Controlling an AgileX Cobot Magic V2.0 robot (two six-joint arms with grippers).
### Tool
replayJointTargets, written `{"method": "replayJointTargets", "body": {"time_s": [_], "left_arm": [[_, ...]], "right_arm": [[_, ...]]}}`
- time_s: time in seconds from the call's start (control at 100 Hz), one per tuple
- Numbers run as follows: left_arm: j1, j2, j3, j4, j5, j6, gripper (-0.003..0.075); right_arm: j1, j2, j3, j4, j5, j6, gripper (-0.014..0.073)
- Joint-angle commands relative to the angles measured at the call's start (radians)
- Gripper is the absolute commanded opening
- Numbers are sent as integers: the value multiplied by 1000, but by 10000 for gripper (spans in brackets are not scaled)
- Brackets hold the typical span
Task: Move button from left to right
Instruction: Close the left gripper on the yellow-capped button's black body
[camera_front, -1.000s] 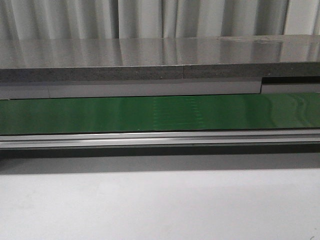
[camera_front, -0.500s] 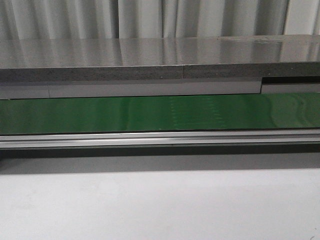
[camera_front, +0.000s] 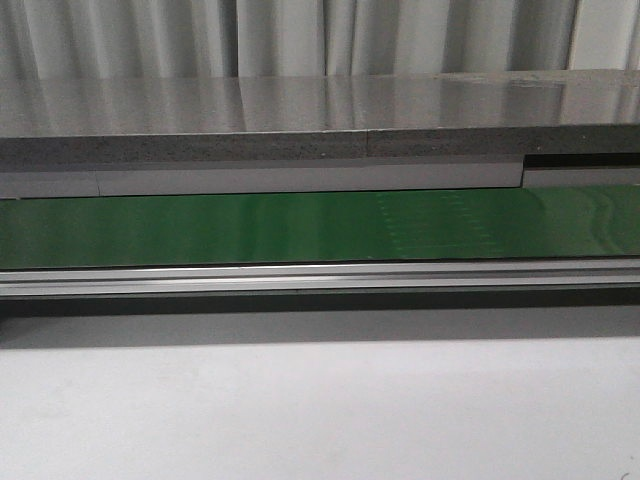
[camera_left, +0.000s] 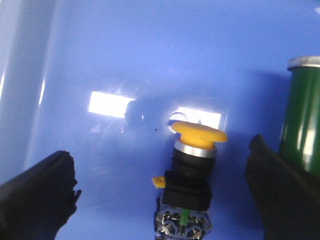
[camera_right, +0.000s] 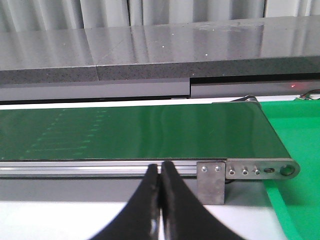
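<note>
Button (camera_left: 192, 172) sitting on the blue surface (camera_left: 125, 55), squarely between the left gripper (camera_left: 165, 200) jaws, spread wide to straddle it, not touching yet. Green cylinder (camera_left: 300, 117) close at 3 o'clock. Right gripper (camera_right: 161, 200) jaws pressed together, empty, parked facing the green belt (camera_right: 135, 131).

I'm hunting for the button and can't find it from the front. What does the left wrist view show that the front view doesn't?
Only the left wrist view shows the button, between the open left gripper's fingers on a blue surface, beside a green cylinder. The front view instead shows the green conveyor belt, grey counter and curtain. They share nothing visible.
</note>
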Motion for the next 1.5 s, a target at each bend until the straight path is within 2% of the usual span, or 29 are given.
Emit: {"method": "replayJointTargets", "body": {"time_s": [0.0,1.17,1.27,1.34,1.48,1.49], "left_arm": [[5,-40,-31,-16,-35,0,659],[5,106,-19,-23,-14,0,654],[5,114,-17,-27,-12,0,607],[5,115,-17,-27,-12,0,542],[5,115,-17,-27,-14,0,343],[5,115,-17,-27,-14,0,309]], "right_arm": [[1,-21,-16,-9,-83,-2,-68],[1,-21,-16,-9,-83,-2,-68],[1,-21,-16,-9,-83,-2,-68],[1,-21,-16,-9,-83,-2,-68],[1,-21,-16,-9,-83,-2,-68],[1,-21,-16,-9,-83,-2,-68]]}}
